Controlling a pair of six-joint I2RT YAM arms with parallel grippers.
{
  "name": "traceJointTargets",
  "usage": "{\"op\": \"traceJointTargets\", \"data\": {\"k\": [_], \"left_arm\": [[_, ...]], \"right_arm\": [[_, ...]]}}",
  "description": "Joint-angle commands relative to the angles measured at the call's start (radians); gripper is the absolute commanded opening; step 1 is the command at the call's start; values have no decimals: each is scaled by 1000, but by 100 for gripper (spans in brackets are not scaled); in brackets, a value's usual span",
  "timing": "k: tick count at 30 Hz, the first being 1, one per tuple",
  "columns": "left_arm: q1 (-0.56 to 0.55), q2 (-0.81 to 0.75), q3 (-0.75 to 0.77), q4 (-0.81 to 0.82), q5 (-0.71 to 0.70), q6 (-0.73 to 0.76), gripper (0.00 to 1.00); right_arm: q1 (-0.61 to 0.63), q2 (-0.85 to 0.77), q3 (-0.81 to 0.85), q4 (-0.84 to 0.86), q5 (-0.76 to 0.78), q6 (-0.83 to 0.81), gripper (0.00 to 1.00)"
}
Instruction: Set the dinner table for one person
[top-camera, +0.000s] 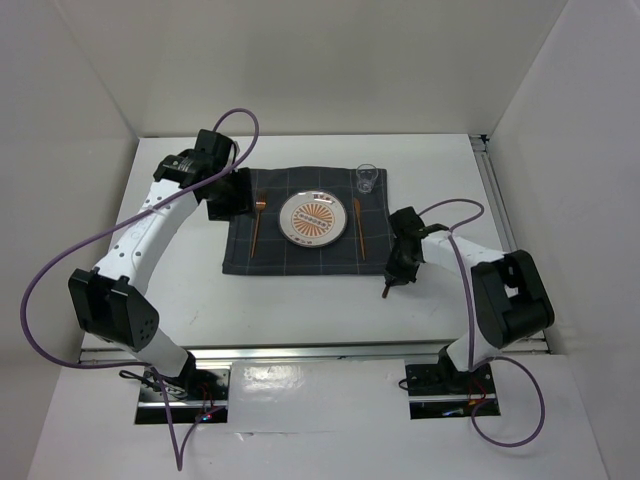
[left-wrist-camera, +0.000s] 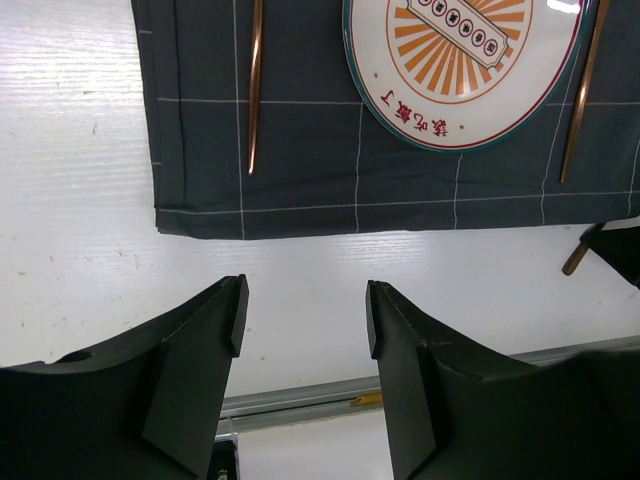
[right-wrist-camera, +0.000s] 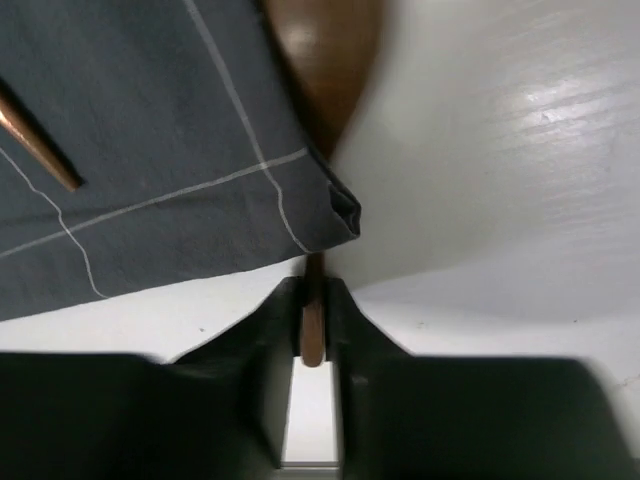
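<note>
On the white dinner table (top-camera: 300, 310) lies a dark grey checked cloth (top-camera: 305, 230). On it sit a plate with an orange sunburst (top-camera: 314, 219), a copper fork (top-camera: 257, 225) to its left, a second copper utensil (top-camera: 357, 225) to its right and a clear glass (top-camera: 367, 179) at the far right corner. My right gripper (right-wrist-camera: 313, 290) is shut on the handle of a copper spoon (right-wrist-camera: 325, 60) at the cloth's near right corner (right-wrist-camera: 340, 215), which covers the spoon's neck. My left gripper (left-wrist-camera: 303, 300) is open and empty by the cloth's left edge.
White walls enclose the table on three sides. A metal rail (top-camera: 320, 350) runs along the near edge. In the left wrist view the cloth (left-wrist-camera: 320, 180), plate (left-wrist-camera: 470, 70) and fork handle (left-wrist-camera: 255, 90) lie ahead of the fingers.
</note>
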Motion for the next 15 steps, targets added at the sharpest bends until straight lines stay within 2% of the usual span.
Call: {"op": "traceJointTargets", "data": {"k": [1, 2, 3, 4, 10, 15], "left_arm": [[-4, 3, 24, 10, 6, 17, 67], [-4, 3, 24, 10, 6, 17, 67], [-4, 3, 24, 10, 6, 17, 67], [-4, 3, 24, 10, 6, 17, 67], [-4, 3, 24, 10, 15, 26, 67], [-4, 3, 24, 19, 26, 26, 67]], "right_arm": [[-5, 10, -10, -16, 98, 52, 18], [-5, 1, -10, -30, 112, 52, 13], [-20, -10, -10, -42, 123, 52, 3], [-32, -25, -20, -51, 135, 52, 0], [-124, -180, -7, -102, 154, 10, 0], [-124, -180, 134, -128, 120, -81, 0]]}}
